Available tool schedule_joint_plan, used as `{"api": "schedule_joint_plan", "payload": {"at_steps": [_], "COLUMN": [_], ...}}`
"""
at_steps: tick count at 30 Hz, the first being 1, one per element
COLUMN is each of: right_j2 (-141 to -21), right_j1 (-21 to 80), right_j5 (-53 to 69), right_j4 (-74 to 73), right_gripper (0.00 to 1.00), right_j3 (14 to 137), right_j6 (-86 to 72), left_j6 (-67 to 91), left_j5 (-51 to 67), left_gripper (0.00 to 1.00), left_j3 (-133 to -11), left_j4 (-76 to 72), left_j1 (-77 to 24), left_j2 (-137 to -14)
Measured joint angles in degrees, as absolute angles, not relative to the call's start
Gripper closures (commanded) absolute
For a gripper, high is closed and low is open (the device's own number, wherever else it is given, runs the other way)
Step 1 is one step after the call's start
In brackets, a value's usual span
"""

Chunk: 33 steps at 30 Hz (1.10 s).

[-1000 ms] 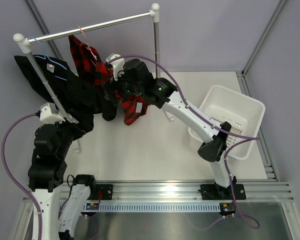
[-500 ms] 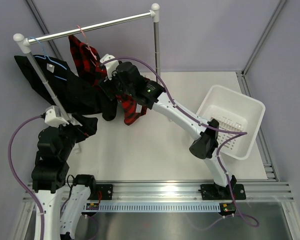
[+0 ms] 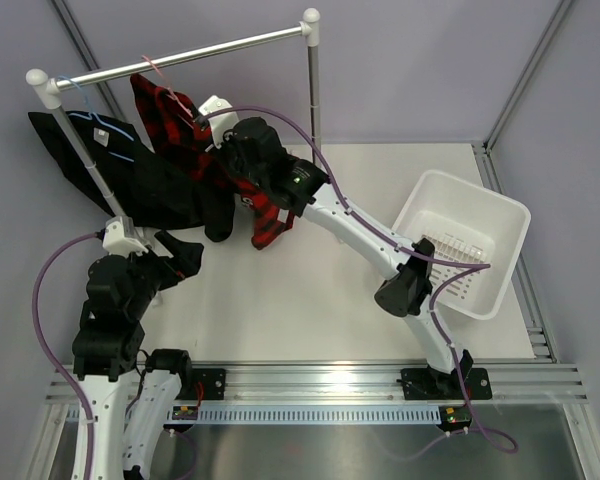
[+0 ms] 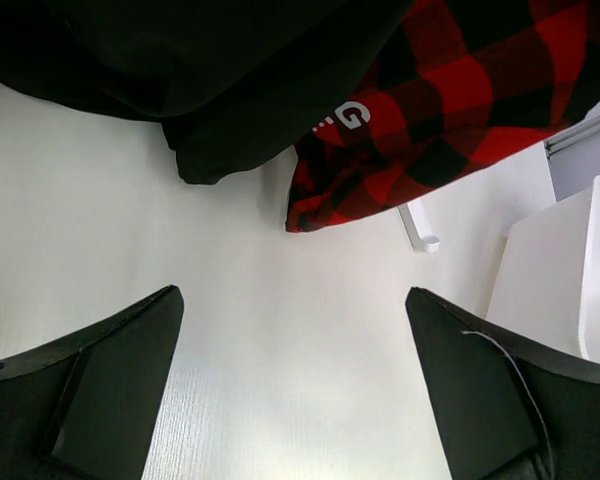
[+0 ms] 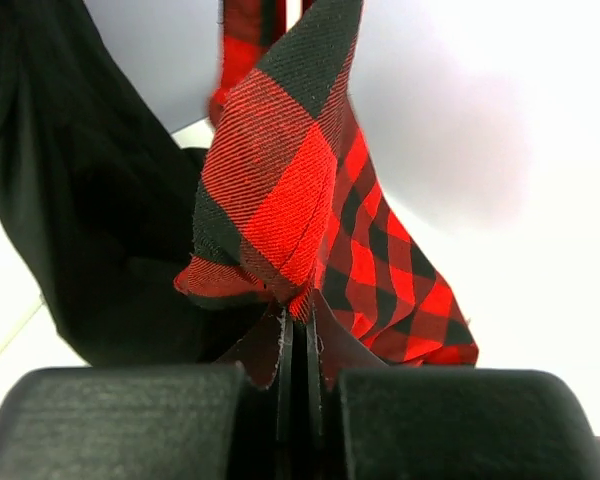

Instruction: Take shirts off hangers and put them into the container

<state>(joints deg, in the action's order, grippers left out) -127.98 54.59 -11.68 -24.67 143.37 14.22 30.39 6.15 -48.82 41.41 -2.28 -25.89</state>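
Note:
The red-and-black plaid shirt (image 3: pixel 175 125) hangs from a pink hanger (image 3: pixel 160 68) on the rail, its lower end (image 3: pixel 270 215) trailing toward the table. My right gripper (image 3: pixel 217 138) is shut on a fold of that plaid cloth (image 5: pixel 280 180), pinched between the jaws (image 5: pixel 298 330). The black shirt (image 3: pixel 150 185) hangs to its left on a light blue hanger (image 3: pixel 100 125). My left gripper (image 3: pixel 185 258) stands open and empty below the black shirt, over bare table (image 4: pixel 295 330). The white container (image 3: pixel 465 240) sits at the right, apart from both grippers.
A silver rail (image 3: pixel 220 45) on white posts spans the back left; one upright (image 3: pixel 313 90) stands just behind the right arm. The rack's white foot (image 4: pixel 420 228) rests on the table near the container's wall (image 4: pixel 555 270). Purple cables loop off both arms.
My right gripper has shut on the plaid shirt and shifted slightly left toward the rail. The left arm has lowered and moved slightly right, under the black shirt.

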Motion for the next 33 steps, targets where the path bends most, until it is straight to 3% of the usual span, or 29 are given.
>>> {"api": "schedule_joint_plan", "payload": {"at_steps": [15, 33], "right_j2": [-128.14, -117.14], "right_j1": [55.48, 56.45], "right_j5": [-14.55, -14.57], "right_j4": [-27.18, -33.47], "right_gripper": [1.0, 1.0], "right_j3": [145.69, 145.29], "right_j6": [15.42, 13.32], "left_j6": [29.32, 27.92], "left_j5": [8.75, 16.12], "left_gripper": [0.02, 0.04], "left_j3": [-49.74, -53.04], "left_j4": [41.93, 41.85], "left_j1": [-2.28, -2.28], "left_j2": [-27.14, -26.2]}}
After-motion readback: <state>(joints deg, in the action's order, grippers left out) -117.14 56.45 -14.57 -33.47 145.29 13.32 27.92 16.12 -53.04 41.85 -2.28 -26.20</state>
